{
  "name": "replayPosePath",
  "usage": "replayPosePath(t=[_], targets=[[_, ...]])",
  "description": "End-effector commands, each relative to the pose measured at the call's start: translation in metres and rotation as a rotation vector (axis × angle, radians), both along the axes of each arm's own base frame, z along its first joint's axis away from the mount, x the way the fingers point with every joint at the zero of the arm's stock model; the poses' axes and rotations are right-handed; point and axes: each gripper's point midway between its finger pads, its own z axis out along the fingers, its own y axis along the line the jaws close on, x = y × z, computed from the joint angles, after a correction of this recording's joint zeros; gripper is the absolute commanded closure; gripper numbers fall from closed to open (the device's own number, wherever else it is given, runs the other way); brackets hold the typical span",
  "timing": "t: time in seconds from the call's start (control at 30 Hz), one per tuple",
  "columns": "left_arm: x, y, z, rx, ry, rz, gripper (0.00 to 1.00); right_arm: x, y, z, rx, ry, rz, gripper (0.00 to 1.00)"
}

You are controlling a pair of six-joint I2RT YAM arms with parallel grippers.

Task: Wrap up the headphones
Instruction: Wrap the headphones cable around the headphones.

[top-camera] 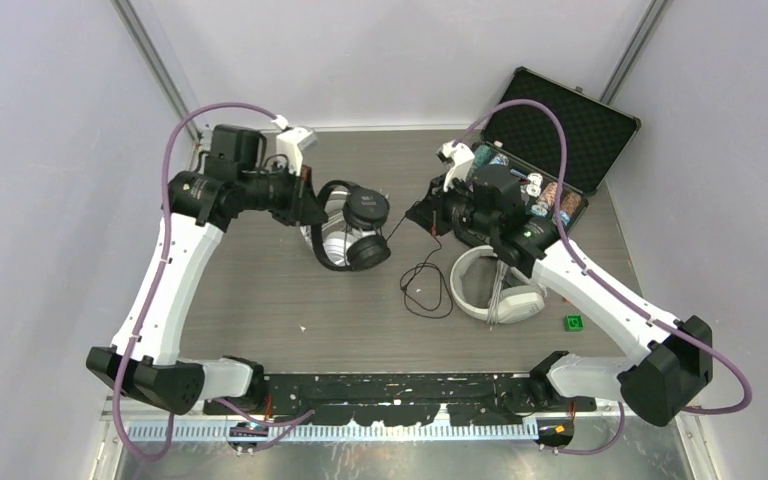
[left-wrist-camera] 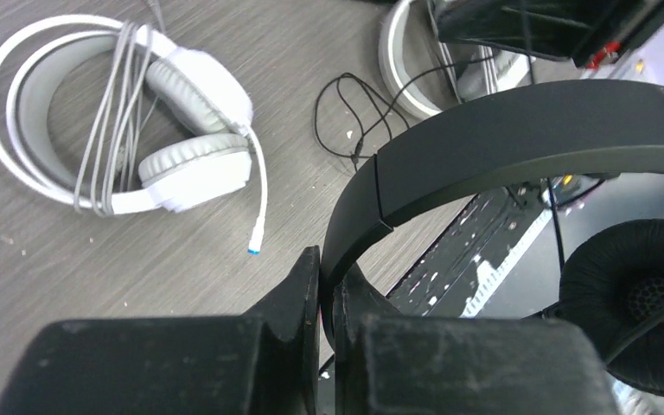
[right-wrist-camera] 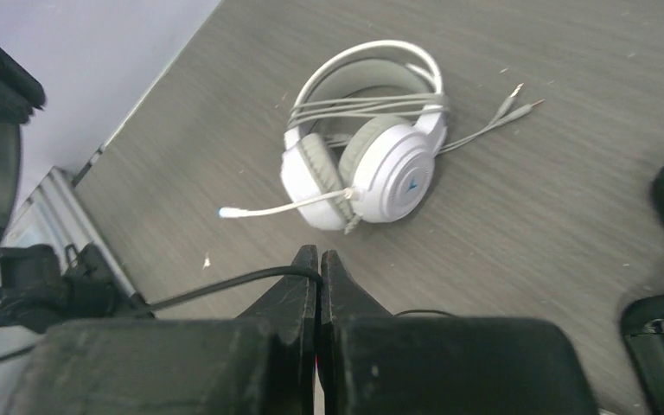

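Observation:
My left gripper is shut on the headband of the black headset and holds it above the table. Its thin black cable runs right to my right gripper, which is shut on it; the slack lies in loops on the table. Below the black headset lies a white headset with its cable wound round the band. A second white headset lies under my right arm.
An open black case of coloured poker chips stands at the back right, close behind my right wrist. A small green block lies near the right arm. The black rail runs along the near edge.

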Motion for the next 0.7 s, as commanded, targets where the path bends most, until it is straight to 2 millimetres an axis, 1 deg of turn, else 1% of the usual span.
replayPosePath(t=[0.0, 0.1, 0.17, 0.2, 0.3, 0.37, 0.4, 0.53, 0.6, 0.67], targets=[[-0.013, -0.015, 0.003, 0.075, -0.114, -0.184, 1.0, -0.012, 0.012, 0.033, 0.063, 0.05, 0.091, 1.0], [-0.014, -0.018, -0.005, 0.14, -0.154, -0.249, 1.0, -0.031, 0.021, 0.035, 0.083, 0.164, 0.178, 1.0], [-0.017, -0.018, -0.007, 0.171, -0.22, -0.296, 1.0, -0.041, 0.022, 0.035, 0.088, 0.243, 0.194, 1.0], [-0.017, -0.017, -0.011, 0.191, -0.248, -0.309, 1.0, -0.046, 0.022, 0.035, 0.089, 0.274, 0.201, 1.0], [-0.009, -0.013, -0.011, 0.266, -0.354, -0.292, 1.0, -0.063, 0.022, 0.042, 0.122, 0.322, 0.242, 1.0], [-0.007, -0.012, -0.016, 0.341, -0.41, -0.312, 1.0, -0.079, 0.023, 0.051, 0.151, 0.329, 0.315, 1.0], [-0.007, -0.013, -0.018, 0.367, -0.428, -0.326, 1.0, -0.083, 0.022, 0.052, 0.154, 0.331, 0.331, 1.0], [0.002, -0.011, -0.016, 0.437, -0.511, -0.318, 1.0, -0.089, 0.016, 0.054, 0.146, 0.352, 0.325, 1.0], [0.006, -0.009, -0.009, 0.457, -0.563, -0.302, 1.0, -0.093, 0.017, 0.055, 0.157, 0.378, 0.337, 1.0], [0.006, -0.012, -0.003, 0.455, -0.618, -0.316, 1.0, -0.094, 0.019, 0.054, 0.169, 0.412, 0.333, 1.0]])
